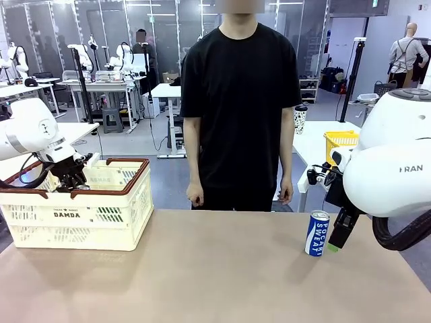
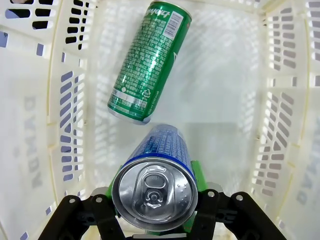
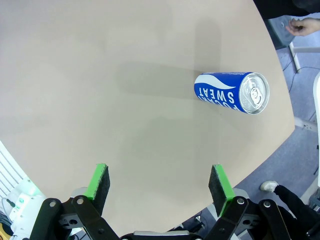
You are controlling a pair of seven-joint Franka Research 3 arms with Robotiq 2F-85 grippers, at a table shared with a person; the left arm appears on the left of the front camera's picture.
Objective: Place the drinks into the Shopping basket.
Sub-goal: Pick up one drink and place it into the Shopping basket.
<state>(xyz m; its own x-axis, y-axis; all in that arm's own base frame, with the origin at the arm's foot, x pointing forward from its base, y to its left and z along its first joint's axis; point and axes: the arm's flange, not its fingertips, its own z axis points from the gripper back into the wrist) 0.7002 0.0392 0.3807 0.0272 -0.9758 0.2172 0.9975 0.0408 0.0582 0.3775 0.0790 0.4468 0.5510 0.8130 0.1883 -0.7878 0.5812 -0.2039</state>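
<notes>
Tan tabletop (image 1: 202, 282) stretches across the scene, and a person (image 1: 239, 101) in a black T-shirt stands at its far edge with both arms hanging down. At the robot's left end of the table sits the Shopping basket (image 1: 77, 215), cream lattice with a reddish-brown rim and DAMDA printed on its side.

The white left arm (image 1: 30, 134) bends over the basket from the left, and the left gripper (image 1: 71, 180) dips below the rim. Its wrist view looks down into the basket: the green pads (image 2: 196, 172) are clamped on either side of a blue can (image 2: 157, 180), top end toward the camera, pull tab showing. I cannot tell whether this can touches the basket floor. Just past it a green can (image 2: 149, 62) lies on its side on the floor, slanted, near one side wall.

The bulky right arm (image 1: 394, 168) comes in from the right. The right gripper (image 3: 159, 182) has its fingers spread wide with nothing between them, only bare table under the pads. A second blue can (image 1: 316, 233), lettered POCARI SWEAT, stands upright on the table near the right end, just beside that gripper and outside its fingers.
</notes>
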